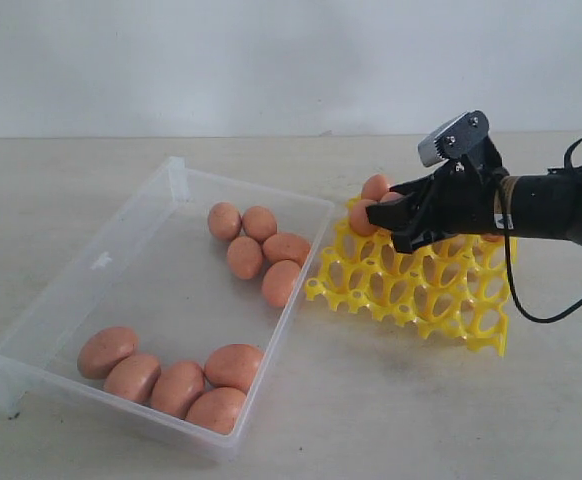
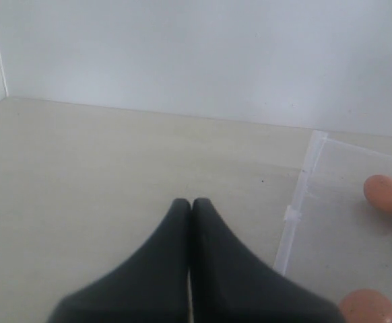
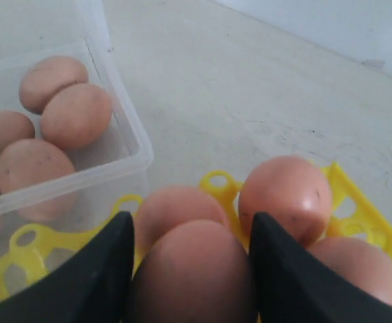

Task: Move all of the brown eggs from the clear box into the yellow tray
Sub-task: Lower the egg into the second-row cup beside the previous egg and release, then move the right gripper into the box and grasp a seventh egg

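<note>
We pinched one smooth brown egg (image 3: 192,276) in our right black gripper (image 3: 189,232) over the far left of the bright yellow plastic grid tray (image 1: 441,305), with our left gripper (image 2: 190,203) pressed together on nothing, and next we had to lower it softly into a free cup.

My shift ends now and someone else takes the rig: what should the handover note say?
Left gripper: shut, empty, over the table beside the box.
Right gripper: shut on an egg, over the tray.
In the box: ten eggs, in two clusters of five.
In the tray: at least three eggs; the gripper hides part of it.
Left to do: seat this egg, then move the ten.
</note>
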You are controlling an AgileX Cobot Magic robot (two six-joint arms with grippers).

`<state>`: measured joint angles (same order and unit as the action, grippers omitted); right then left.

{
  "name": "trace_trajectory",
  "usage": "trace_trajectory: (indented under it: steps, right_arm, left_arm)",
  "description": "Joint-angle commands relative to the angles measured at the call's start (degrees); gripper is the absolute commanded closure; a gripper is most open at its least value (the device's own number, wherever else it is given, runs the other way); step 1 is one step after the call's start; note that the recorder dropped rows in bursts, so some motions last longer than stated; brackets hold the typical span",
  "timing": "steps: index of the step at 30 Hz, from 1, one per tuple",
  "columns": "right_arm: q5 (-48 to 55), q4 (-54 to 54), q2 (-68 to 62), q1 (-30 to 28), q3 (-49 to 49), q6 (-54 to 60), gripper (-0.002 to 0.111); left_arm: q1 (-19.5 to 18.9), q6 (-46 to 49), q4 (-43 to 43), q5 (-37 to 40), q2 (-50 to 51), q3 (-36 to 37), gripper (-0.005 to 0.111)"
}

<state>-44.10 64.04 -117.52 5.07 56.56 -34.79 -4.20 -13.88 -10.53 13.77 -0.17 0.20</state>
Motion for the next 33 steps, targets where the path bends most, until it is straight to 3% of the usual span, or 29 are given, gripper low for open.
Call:
trace_trajectory:
  steps: [1,10,15,18,25,31,33]
  right_arm:
    - [2.4,-2.7,0.0,0.1,0.2,1.5,0.068]
    - [1.9,-5.7,0.0,0.1,0.2,2.3,0.066]
    - [1.9,-5.7,0.0,0.1,0.2,2.3,0.043]
    - [1.9,-5.7,0.0,0.1,0.2,2.3,0.036]
    - [2.1,-5.7,0.4,0.1,0.2,1.7,0.037]
    - [-1.5,-6.5,7.0,0.1,0.2,-6.1,0.038]
    - [-3.5,-7.4,11.0,0.2,0.2,-8.6,0.047]
  left_arm:
    - [0.3,0.4,0.1,-0.5,0.2,-0.2,0.111]
    - [0.3,0.4,0.1,-0.4,0.2,-0.2,0.111]
    - [0.3,0.4,0.1,-0.4,0.2,-0.2,0.111]
    - [0.3,0.4,0.1,-0.4,0.2,-0.2,0.111]
    - [0.3,0.4,0.1,-0.4,0.2,-0.2,0.111]
    - [0.3,0.4,0.1,-0.4,0.2,-0.2,0.111]
    - [0.3,0.4,0.1,-0.4,0.2,-0.2,0.111]
